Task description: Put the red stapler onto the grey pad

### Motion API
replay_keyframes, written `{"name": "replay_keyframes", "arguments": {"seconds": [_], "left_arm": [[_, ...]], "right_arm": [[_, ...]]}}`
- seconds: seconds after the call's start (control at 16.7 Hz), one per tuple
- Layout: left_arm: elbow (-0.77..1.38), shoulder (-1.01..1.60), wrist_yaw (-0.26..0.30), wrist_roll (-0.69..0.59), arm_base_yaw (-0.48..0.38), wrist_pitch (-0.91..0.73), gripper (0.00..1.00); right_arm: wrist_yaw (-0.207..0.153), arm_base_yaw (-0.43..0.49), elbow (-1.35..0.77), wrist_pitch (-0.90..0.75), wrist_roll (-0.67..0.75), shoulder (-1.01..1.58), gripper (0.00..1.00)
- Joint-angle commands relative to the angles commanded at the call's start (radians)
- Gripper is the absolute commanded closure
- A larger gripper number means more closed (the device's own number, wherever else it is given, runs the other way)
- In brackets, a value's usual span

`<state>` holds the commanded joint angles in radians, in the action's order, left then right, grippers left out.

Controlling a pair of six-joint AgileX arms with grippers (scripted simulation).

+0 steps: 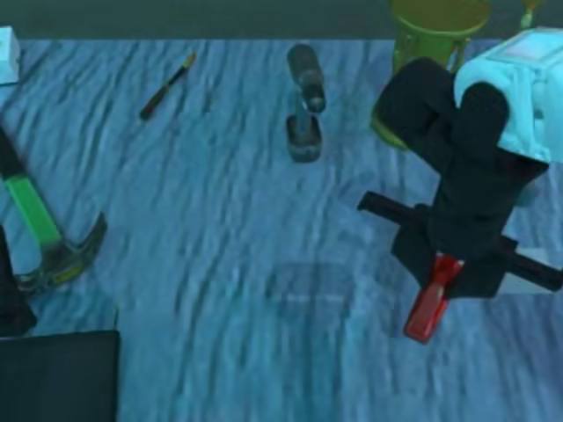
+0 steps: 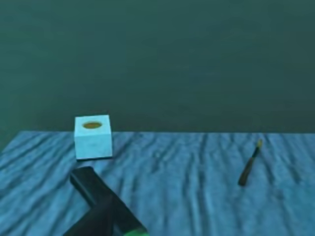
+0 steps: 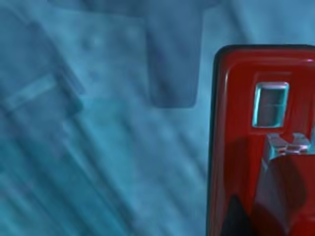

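The red stapler (image 1: 430,306) hangs in my right gripper (image 1: 446,269), which is shut on its upper end at the right of the table; its free end points toward the table's front. In the right wrist view the stapler (image 3: 246,137) fills the picture's edge, above the blue cloth where the gripper's shadow falls. The grey pad (image 1: 308,288) is a faint flat rectangle on the cloth, to the right of the stapler and partly hidden under my right arm. My left arm (image 1: 10,294) stays parked at the table's left edge.
A green-handled hammer (image 1: 35,224) lies at the left, above a black square panel (image 1: 57,378). A screwdriver (image 1: 167,85), a dark drill-like tool (image 1: 305,101) and a gold hourglass (image 1: 435,26) stand at the back. A white cube (image 2: 93,136) sits far left.
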<state>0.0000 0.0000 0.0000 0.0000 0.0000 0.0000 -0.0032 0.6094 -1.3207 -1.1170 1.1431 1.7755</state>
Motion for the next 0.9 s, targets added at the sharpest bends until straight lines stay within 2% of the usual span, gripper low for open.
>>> {"name": "replay_keyframes", "arguments": {"seconds": [0.18, 0.6, 0.72, 0.9], "left_arm": [[0.000, 0.000, 0.000, 0.000, 0.000, 0.000, 0.00], [0.000, 0.000, 0.000, 0.000, 0.000, 0.000, 0.00], [0.000, 0.000, 0.000, 0.000, 0.000, 0.000, 0.00], [0.000, 0.000, 0.000, 0.000, 0.000, 0.000, 0.00]], "right_arm": [[-0.005, -0.086, -0.049, -0.025, 0.132, 0.024, 1.00], [-0.019, -0.354, -0.176, -0.092, 0.556, 0.080, 1.00], [-0.022, -0.400, -0.196, -0.099, 0.610, 0.083, 1.00], [-0.023, -0.413, -0.201, -0.100, 0.624, 0.083, 1.00]]}}
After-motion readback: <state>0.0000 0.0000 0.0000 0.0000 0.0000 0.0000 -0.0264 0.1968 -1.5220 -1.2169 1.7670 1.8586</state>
